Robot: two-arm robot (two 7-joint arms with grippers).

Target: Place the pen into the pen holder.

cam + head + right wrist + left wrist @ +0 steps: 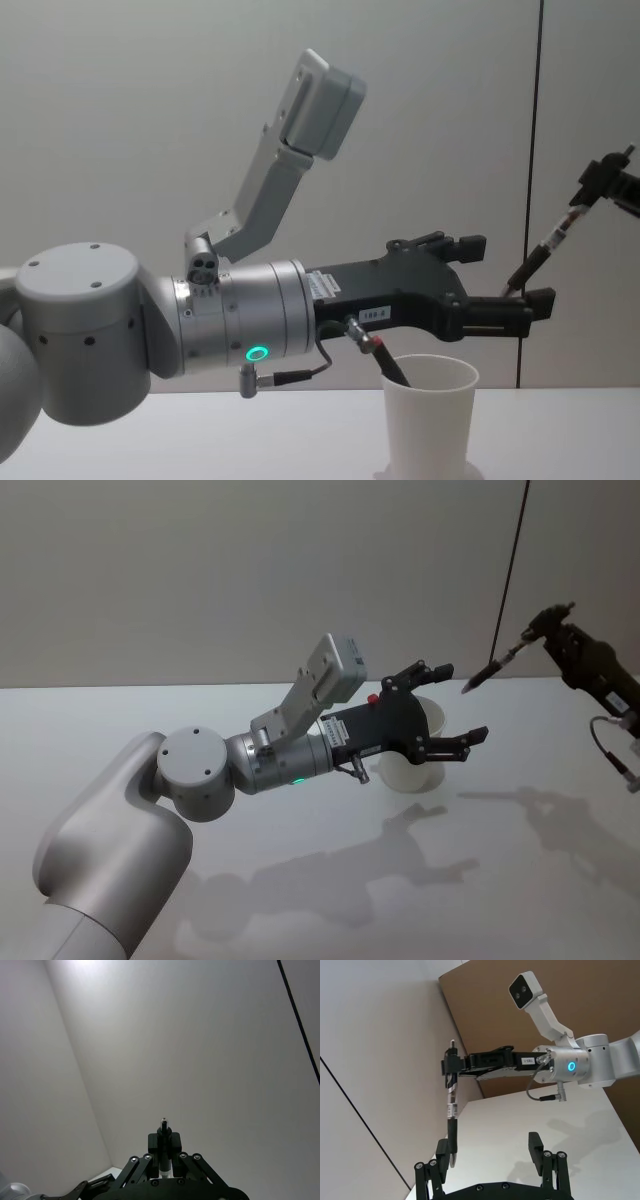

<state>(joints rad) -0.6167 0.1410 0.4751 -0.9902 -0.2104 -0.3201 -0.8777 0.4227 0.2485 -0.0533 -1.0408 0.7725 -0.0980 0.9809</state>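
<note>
The left gripper (pixel 448 705) sits at the centre of the head view, reaching rightward with its fingers spread wide and nothing between them; the upper finger (pixel 425 672) lies above the cup (pixel 410 770) and the lower one in front of it. In the chest view the cup (pixel 430 410) stands upright at the lower middle on the white table (pixel 200 440), just below the left gripper (pixel 500 275).

The right gripper (pixel 545 625) is in the upper right of the head view, closed on the top end of the pen (pixel 490 670), which slants down to the left with its tip well above the table and to the right of the cup. In the left wrist view the pen (pixel 451 1120) hangs nearly vertical from the right gripper (pixel 450 1066), its tip close to one left finger (pixel 442 1152). In the chest view the pen (pixel 545 250) shows at the right edge, higher than the cup
</note>
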